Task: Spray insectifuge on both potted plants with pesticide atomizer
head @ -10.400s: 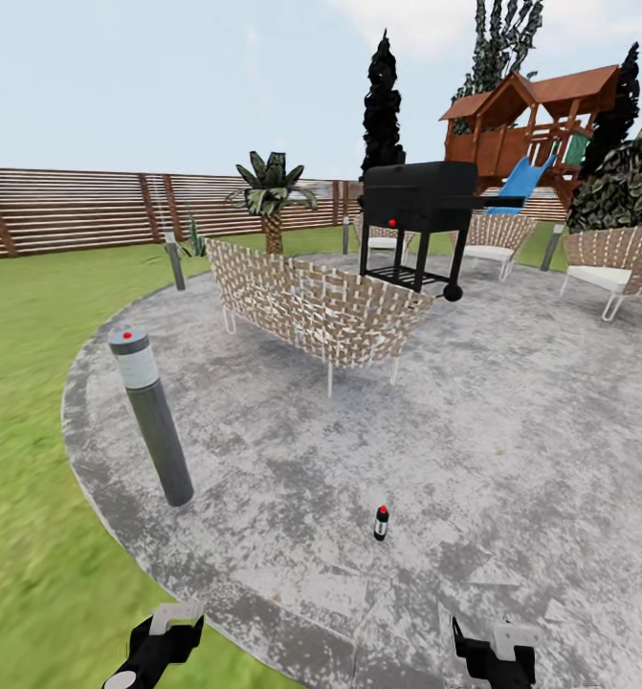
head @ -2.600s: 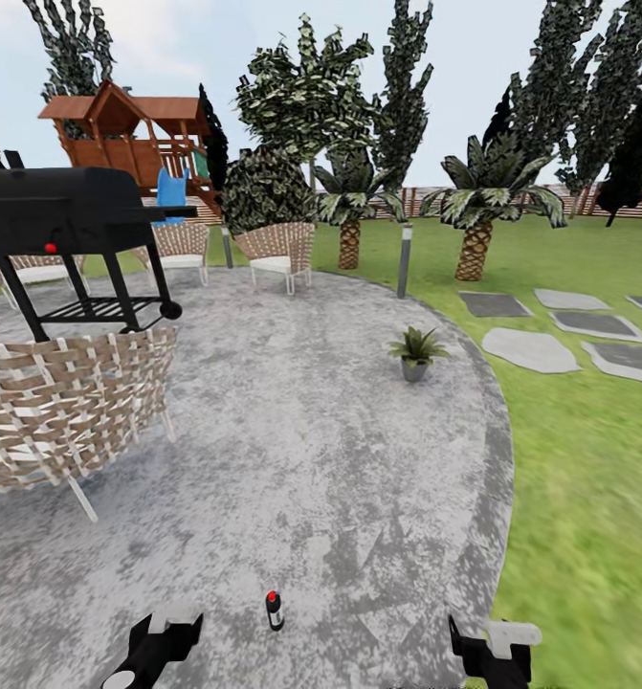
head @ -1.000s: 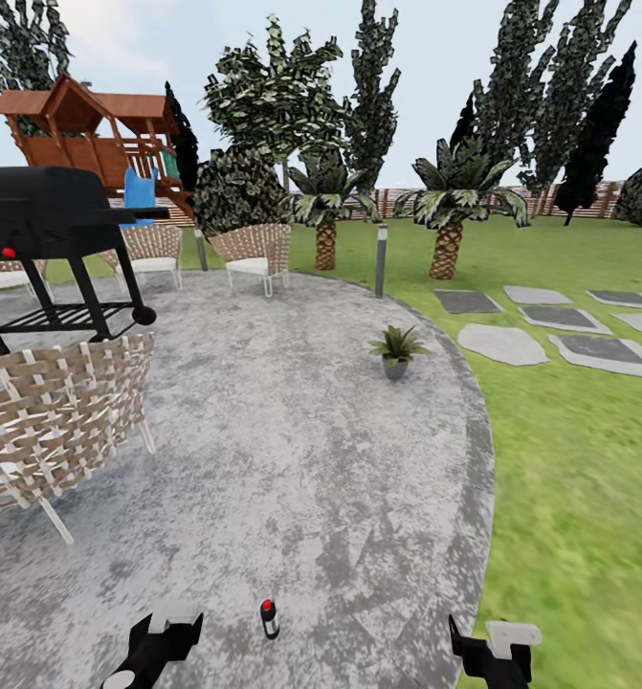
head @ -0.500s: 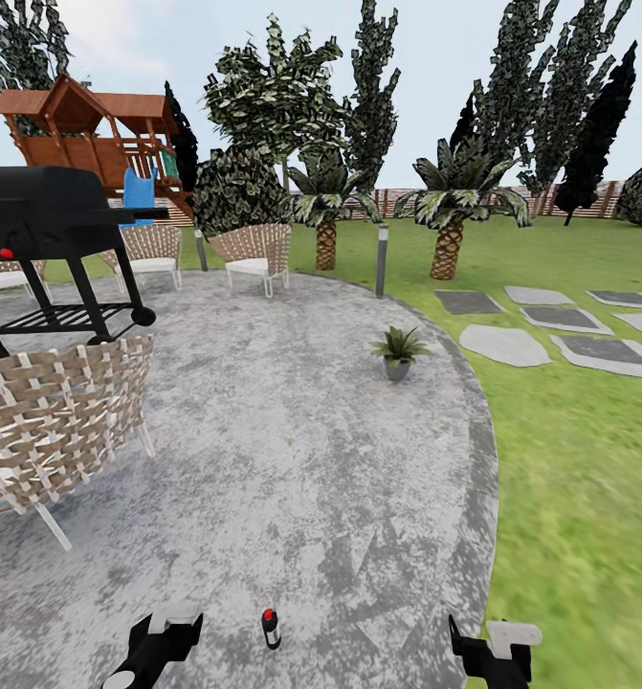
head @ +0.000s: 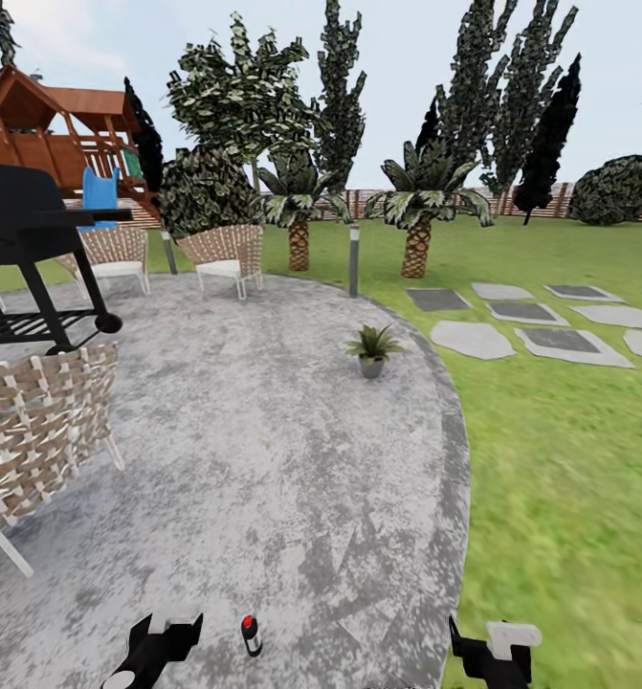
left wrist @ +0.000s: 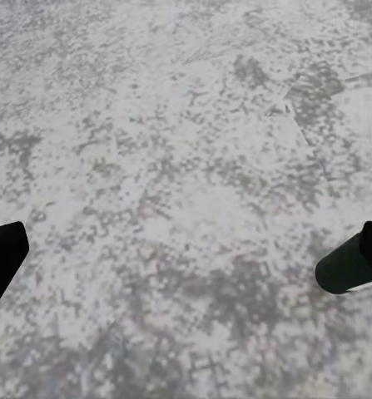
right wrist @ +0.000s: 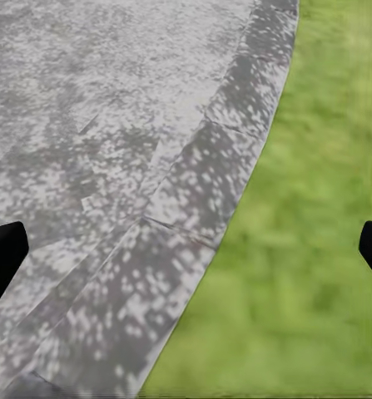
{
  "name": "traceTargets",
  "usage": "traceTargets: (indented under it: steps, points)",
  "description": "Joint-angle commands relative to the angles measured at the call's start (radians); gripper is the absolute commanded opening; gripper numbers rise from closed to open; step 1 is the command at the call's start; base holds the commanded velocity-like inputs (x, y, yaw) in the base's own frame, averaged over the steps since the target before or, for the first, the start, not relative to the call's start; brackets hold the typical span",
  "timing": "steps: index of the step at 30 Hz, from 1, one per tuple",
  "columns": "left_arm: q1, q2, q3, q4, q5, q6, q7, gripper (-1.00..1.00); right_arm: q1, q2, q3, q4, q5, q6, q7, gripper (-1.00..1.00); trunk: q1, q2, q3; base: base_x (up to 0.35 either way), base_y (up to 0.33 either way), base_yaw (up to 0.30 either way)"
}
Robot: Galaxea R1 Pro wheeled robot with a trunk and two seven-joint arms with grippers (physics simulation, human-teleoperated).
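Compared with half a second ago, my whole head view has swung a little to the right, so the grill, chairs and plant all sit further left in the picture; that is the camera turning, not the things moving. From the head camera I see one pesticide atomizer (head: 251,635), a slim dark bottle with a red cap, standing upright on the grey paved patio (head: 263,459) low in the picture, just to the right of my left pincer (head: 158,643) and well apart from my right pincer (head: 498,651). I count one potted plant (head: 372,346) near the patio's far right edge, one black grill (head: 24,249), three wicker chairs, two palms, two lamp posts (head: 354,258) and a group of stepping stones (head: 512,330) on the lawn; a second potted plant I cannot find. From the left wrist camera I see bare paving with the left pincer (left wrist: 186,266) spread wide and empty, and a dark green rounded body, the atomizer (left wrist: 345,268), just beside one fingertip. From the right wrist camera the right pincer (right wrist: 186,258) is also spread wide and empty, over the patio edge where paving meets grass. I judge the bottle light, rigid, smooth and easy to topple, so I would pinch it around the mid-body, below the cap.
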State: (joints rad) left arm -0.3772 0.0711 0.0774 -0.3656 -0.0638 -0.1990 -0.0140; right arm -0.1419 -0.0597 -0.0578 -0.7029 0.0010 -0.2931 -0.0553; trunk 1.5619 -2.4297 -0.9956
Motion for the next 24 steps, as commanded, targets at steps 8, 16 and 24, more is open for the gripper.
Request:
traceTargets:
  steps: [8, 16, 24]
  points:
    - [-0.001, -0.001, 0.006, 0.0, -0.005, -0.004, -0.002, 1.0, -0.001, 0.0, 0.001, 0.0, 0.0, -0.003, -0.003, 1.0, 0.0, 0.0, -0.001, 0.0, 0.184, -0.262]
    - [0.0, -0.001, 0.005, -0.002, -0.006, -0.004, -0.001, 1.0, -0.001, 0.0, 0.001, -0.001, 0.0, -0.003, -0.003, 1.0, 0.0, 0.0, -0.001, 0.0, 0.095, -0.263]
    - [0.0, -0.001, 0.005, -0.003, -0.007, -0.004, -0.001, 1.0, -0.001, 0.0, 0.001, -0.001, 0.0, -0.003, -0.003, 1.0, 0.0, 0.0, -0.001, 0.0, 0.002, -0.263]
